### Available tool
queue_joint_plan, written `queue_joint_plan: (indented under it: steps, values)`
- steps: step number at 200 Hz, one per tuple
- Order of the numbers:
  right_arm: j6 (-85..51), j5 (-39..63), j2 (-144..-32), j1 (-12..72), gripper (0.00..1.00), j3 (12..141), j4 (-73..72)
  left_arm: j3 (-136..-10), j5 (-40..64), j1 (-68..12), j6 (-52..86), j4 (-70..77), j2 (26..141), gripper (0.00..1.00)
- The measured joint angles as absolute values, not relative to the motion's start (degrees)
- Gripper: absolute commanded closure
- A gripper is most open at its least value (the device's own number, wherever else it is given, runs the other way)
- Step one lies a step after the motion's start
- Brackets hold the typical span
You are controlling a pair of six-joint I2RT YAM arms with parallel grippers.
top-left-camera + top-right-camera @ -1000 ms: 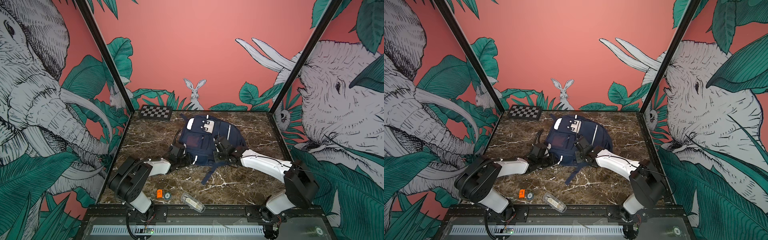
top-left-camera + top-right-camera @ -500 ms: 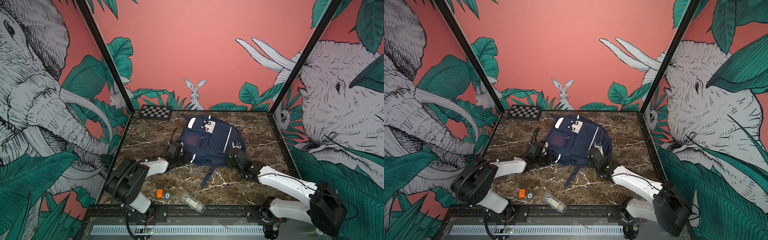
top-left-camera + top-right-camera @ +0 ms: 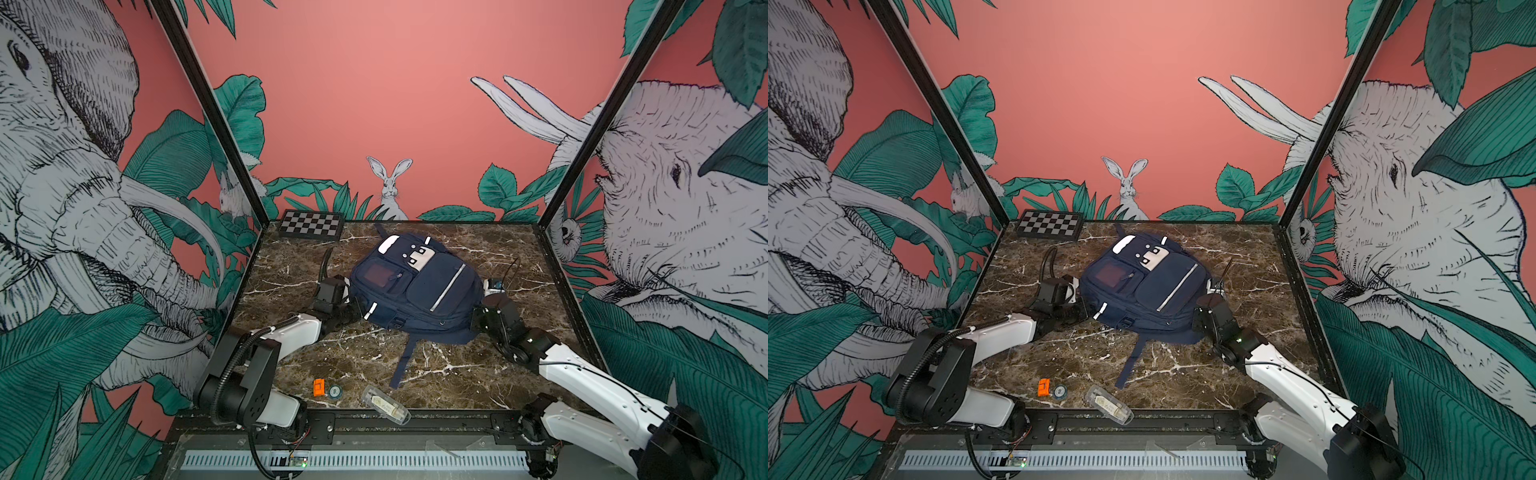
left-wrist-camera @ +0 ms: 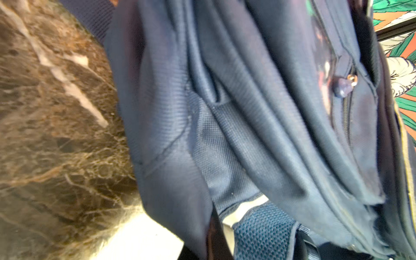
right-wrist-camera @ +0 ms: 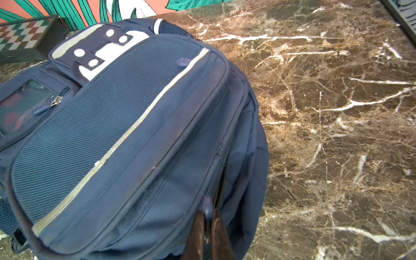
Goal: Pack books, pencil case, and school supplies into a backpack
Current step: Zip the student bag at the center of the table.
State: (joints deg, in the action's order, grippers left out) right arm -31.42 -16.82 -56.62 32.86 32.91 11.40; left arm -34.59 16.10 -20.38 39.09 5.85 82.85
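The navy backpack (image 3: 415, 286) (image 3: 1142, 291) lies flat, front up, in the middle of the marble table, its silver strips and white dotted patch showing. My left gripper (image 3: 352, 311) (image 4: 213, 243) is at the bag's left side, shut on a fold of its fabric (image 4: 180, 202). At the bag's right near corner my right gripper (image 3: 474, 323) (image 5: 208, 222) is shut on a navy zip pull (image 5: 208, 208) of the side zip. The books and the pencil case are out of view.
A chessboard (image 3: 311, 224) (image 3: 1050, 224) lies at the back left corner. Near the front edge lie a small orange piece (image 3: 318, 386), a round disc (image 3: 335, 390) and a clear oblong plastic box (image 3: 384, 404). A loose strap (image 3: 403, 361) trails forward from the bag.
My right gripper travelled from the bag's near middle round to its right near corner, the arm swinging out right. The left gripper closed the last bit on the fabric. The bag shifted slightly left.
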Motion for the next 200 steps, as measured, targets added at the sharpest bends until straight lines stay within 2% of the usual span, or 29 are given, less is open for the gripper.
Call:
queue_joint_plan:
  steps: [41, 83, 116, 136, 153, 174, 200]
  values:
    - [-30.26, -12.1, -56.38, 31.99, 1.0, 32.84, 11.09, -39.72, 16.49, -19.0, 37.74, 4.4, 90.26, 0.96]
    - [-30.5, -8.99, -53.74, 31.92, 1.0, 31.99, 10.96, -51.77, 18.0, -18.26, 36.32, 3.03, 102.1, 0.93]
    - [-31.31, -11.18, -56.53, 36.82, 1.0, 32.05, 10.41, -60.23, 16.12, -17.17, 34.46, 1.54, 107.55, 0.86]
    - [-31.86, -12.27, -60.07, 40.27, 1.0, 32.64, 9.04, -66.81, 15.22, -15.73, 32.84, -1.08, 110.72, 0.6]
    - [-32.32, -12.67, -63.2, 41.65, 1.0, 33.15, 7.68, -69.23, 14.61, -14.87, 31.68, -0.97, 111.59, 0.46]
    - [-32.77, -12.86, -66.37, 42.37, 1.0, 34.09, 6.13, -65.06, 14.48, -14.31, 32.12, -0.75, 107.83, 0.38]
    - [-32.84, -12.86, -69.76, 43.18, 1.0, 35.77, 4.4, -56.53, 14.09, -16.19, 32.12, -3.49, 98.04, 0.37]
